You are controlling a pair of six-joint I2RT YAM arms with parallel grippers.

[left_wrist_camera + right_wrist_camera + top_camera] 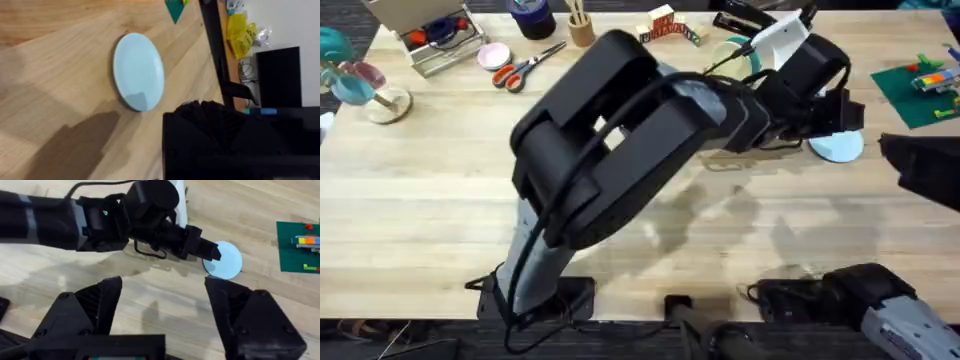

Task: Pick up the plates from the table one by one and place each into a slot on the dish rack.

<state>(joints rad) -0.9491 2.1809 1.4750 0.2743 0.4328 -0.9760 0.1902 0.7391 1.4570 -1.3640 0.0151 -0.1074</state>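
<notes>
A pale blue plate (837, 148) lies flat on the table (440, 200) at the right. My left arm reaches across from the lower left, and its gripper (212, 252) hangs over the plate's far-left edge. The left wrist view has the plate (139, 70) flat on the wood, with nothing gripping it. A light-wood piece of the dish rack (760, 160) shows under the left forearm, the remainder hidden. My right gripper (165, 312) hovers high over the table, open and empty, looking down on the left arm.
A green baseplate with bricks (920, 90) lies just right of the plate. Along the far edge are a teal plate (745, 55), orange-handled scissors (525, 68), a pink dish (492, 55) and a tray (435, 40). Bare wood spans the near middle.
</notes>
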